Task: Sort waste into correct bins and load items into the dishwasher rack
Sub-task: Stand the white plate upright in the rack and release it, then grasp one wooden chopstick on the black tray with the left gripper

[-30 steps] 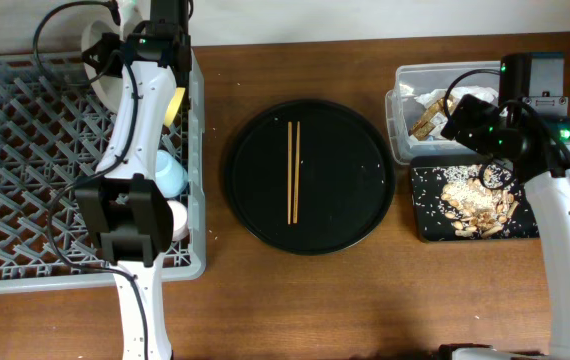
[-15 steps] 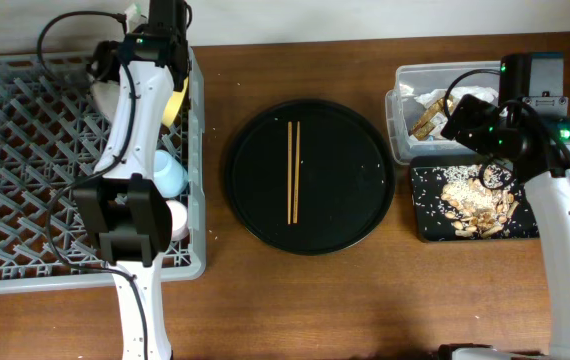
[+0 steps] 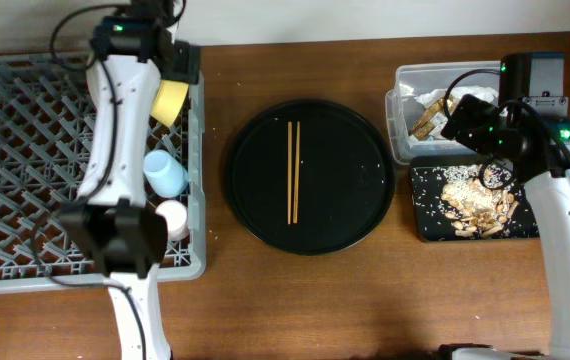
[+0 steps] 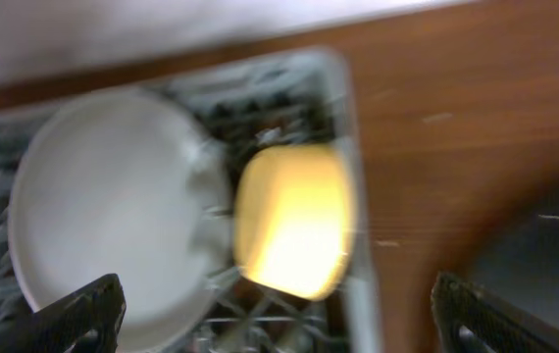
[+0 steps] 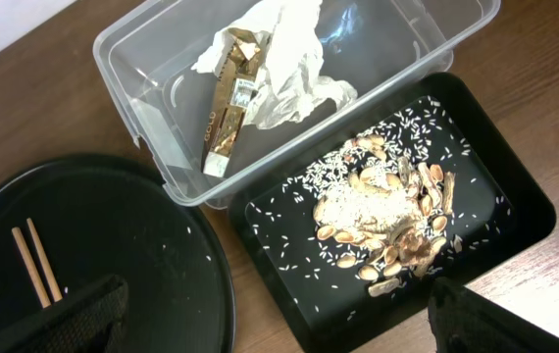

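Well, most of the job looks done to me. In the dishwasher rack (image 3: 25, 150) I count the yellow bowl (image 3: 170, 100), the blue cup (image 3: 165, 172) and the pink cup (image 3: 173, 218) along its right side. The blurred left wrist view shows the pale plate (image 4: 113, 216) standing just beside the bowl in the far corner. The napkins (image 5: 279, 59) lie in the clear tub (image 5: 152, 88), and the food scraps (image 5: 387, 226) with rice grains lie in the black bin (image 5: 515, 230).

What is left, as I read it, is the chopsticks (image 3: 292, 172) — they lie flat on the round black tray (image 3: 350, 200), a little left of its centre, side by side and parallel. Their long axis runs from the far side of the table toward the near side. I cannot tell which end is the tip.

The left gripper (image 4: 278, 294) hangs over the rack's far right corner, fingers wide apart and empty. The right gripper (image 5: 278, 294) hovers over the two bins, also spread with nothing between its fingers — well apart from the chopsticks.
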You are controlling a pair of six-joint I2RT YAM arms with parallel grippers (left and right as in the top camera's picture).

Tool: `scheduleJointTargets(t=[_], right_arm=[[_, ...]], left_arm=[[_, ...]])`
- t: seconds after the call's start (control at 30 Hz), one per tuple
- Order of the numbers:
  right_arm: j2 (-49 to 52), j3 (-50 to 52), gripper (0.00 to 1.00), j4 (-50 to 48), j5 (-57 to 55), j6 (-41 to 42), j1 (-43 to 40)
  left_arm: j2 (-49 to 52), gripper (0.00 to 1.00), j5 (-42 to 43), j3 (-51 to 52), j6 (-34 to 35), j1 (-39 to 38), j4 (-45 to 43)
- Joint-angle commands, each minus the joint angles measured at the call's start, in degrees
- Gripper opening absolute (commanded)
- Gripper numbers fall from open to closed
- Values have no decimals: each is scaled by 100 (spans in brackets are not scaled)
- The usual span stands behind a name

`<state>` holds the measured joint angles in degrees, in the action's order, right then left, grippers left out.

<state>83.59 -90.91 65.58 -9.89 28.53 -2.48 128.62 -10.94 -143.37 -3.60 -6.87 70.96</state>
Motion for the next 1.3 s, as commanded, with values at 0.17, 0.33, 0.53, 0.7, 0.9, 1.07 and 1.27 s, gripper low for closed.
scheduleJointTargets(t=[0.17, 0.33, 0.53, 0.7, 0.9, 1.07, 1.27], right_arm=[[26, -48, 99, 2, -111, 68, -22], [26, -48, 98, 2, -111, 68, -22], [26, -48, 98, 2, -111, 68, -22], [26, -48, 98, 2, -111, 68, -22], [26, -48, 98, 2, -111, 68, -22], [26, -48, 99, 2, -111, 68, -22], [26, -48, 98, 2, -111, 68, -22]], left_arm=[[-704, 99, 2050, -11, 553, -485, 1139], [-444, 93, 2380, 756, 750, -870, 907], [-175, 53, 2361, 1847, 879, -1458, 55], [-153, 41, 2358, 3029, 1401, -1705, -1390], [-4, 41, 1519, 3847, 1987, -1991, -2146], [221, 42, 1362, 3845, 1989, -2203, -2212], [243, 43, 1460, 3845, 2015, -2194, -2164]])
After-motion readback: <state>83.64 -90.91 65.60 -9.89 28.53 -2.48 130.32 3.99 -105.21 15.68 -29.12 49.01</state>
